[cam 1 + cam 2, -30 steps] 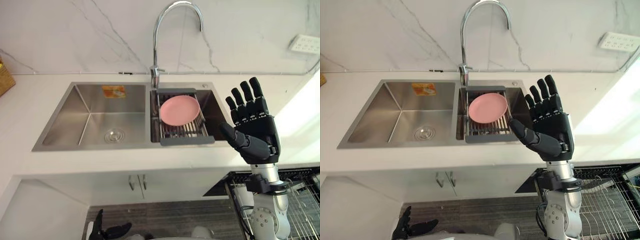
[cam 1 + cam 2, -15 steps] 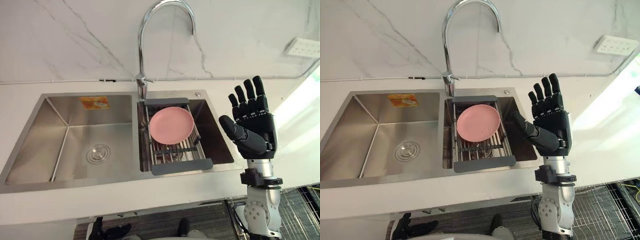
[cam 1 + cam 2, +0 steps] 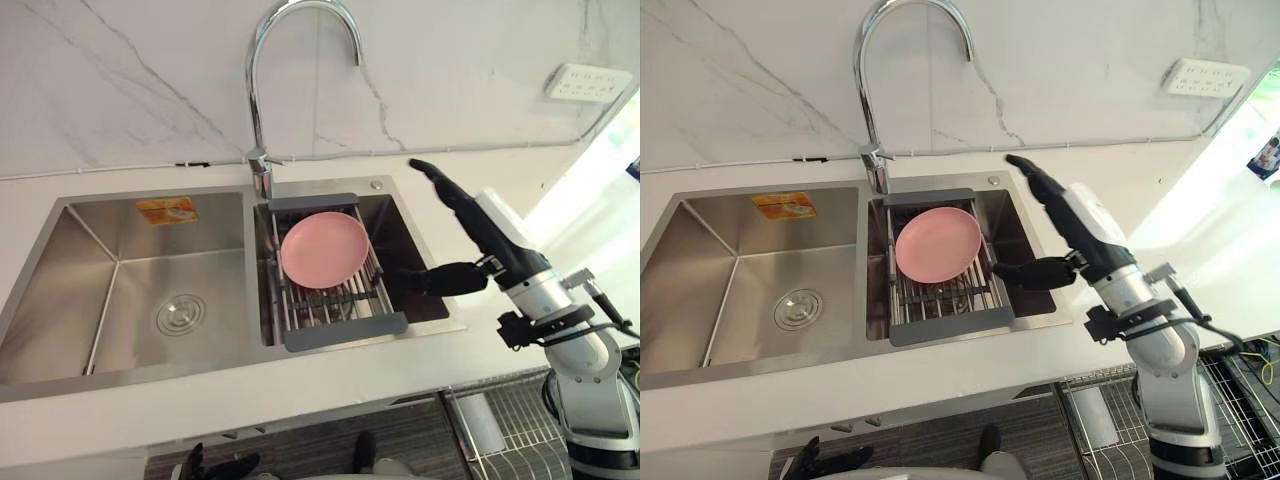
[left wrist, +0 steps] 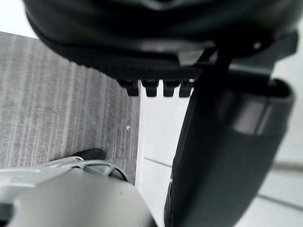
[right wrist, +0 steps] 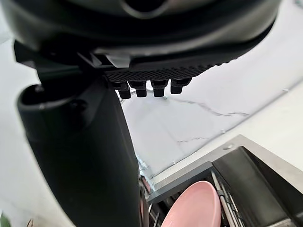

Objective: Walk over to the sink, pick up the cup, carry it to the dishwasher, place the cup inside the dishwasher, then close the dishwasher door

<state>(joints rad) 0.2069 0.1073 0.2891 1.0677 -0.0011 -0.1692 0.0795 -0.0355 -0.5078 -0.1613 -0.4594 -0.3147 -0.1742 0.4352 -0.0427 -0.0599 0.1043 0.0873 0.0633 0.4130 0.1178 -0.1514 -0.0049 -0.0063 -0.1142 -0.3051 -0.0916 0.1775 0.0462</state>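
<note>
Sink [image 3: 120, 300] lies under the right hand [image 3: 490, 235], fingers spread wide, seemingly touching nothing.

This is a kitchen: a two-bowl steel sink [image 3: 70, 290] sits in a white counter [image 3: 250, 392], a curved tap [image 3: 262, 60] behind it, a pink plate [image 3: 324, 249] on a drainer [image 3: 345, 330] over its right bowl, and seemingly a dishwasher rack [image 3: 500, 425] below its right end.

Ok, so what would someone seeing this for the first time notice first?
Probably the pink plate, resting on the grey rack across the right basin of the steel sink. Next, the robot's right hand, open with fingers straight, held over that basin's right side, and the tall chrome faucet arching above.
</note>
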